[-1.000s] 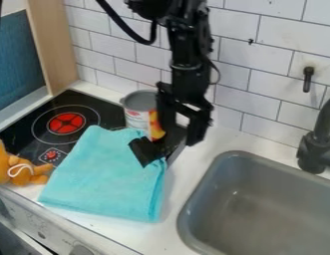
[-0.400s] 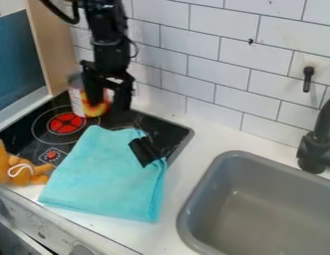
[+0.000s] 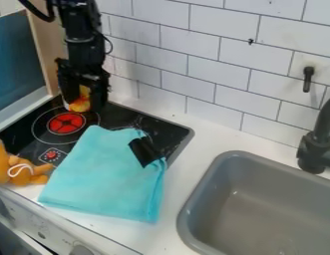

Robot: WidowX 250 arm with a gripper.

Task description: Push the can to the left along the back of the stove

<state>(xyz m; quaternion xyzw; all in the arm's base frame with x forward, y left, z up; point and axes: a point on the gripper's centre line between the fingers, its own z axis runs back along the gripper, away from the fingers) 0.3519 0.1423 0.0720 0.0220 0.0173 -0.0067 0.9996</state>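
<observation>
At the upper left, the gripper (image 3: 81, 102) hangs low over the back of the stove, its fingers open and apart. A can (image 3: 79, 104) with a red and yellow label shows between and behind them; whether they touch it is unclear. A folded turquoise cloth (image 3: 104, 174) lies over the stove's front right part and the white counter. On the cloth's upper right part rests a small black object (image 3: 145, 151). An orange plush toy (image 3: 19, 172) is at the left edge, beside the cloth.
The black stove top (image 3: 160, 130) has red burner markings. A grey sink (image 3: 260, 199) is at the right, with a black faucet (image 3: 316, 149) behind it. White tiled wall (image 3: 214, 64) runs along the back, and a wooden panel (image 3: 47, 45) stands at the left.
The gripper has moved left across the back of the stove. The can has shifted left too, toward the wooden panel. The cloth, black object and toy have stayed put.
</observation>
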